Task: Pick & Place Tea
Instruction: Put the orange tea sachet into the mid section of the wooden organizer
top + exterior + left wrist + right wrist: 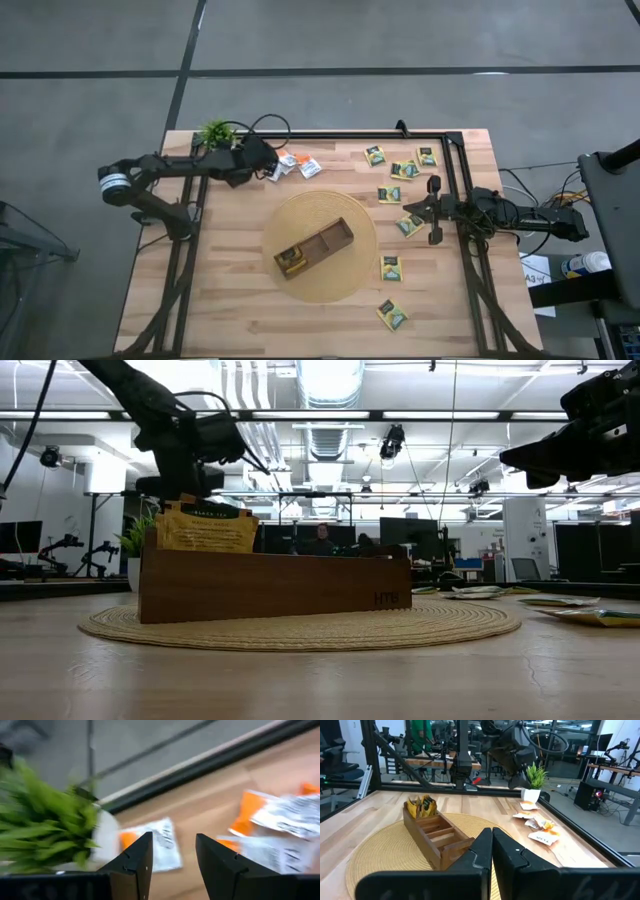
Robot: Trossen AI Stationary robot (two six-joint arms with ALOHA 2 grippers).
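Near the plant (pixel 216 132), left hand (pixel 268 160) hangs over white-and-orange tea (pixel 299 165), fingers apart, empty. Right hand (pixel 412 211) waits at the bench's (pixel 230 310) right edge, fingers together. More tea: loose sachets (pixel 404 169) right, some in the tray (pixel 314 248).

A round mat (pixel 320 250) is laid at the middle of the surface (pixel 230 300), and a long tray (pixel 314 248) is set on it. Sachets (pixel 290 262) are stood in the tray's end compartment nearest the left arm. A potted plant (pixel 216 133) is placed at the far left corner, with loose sachets (pixel 297 165) beside it. More sachets (pixel 400 168) are scattered right of the mat, some at its near side.
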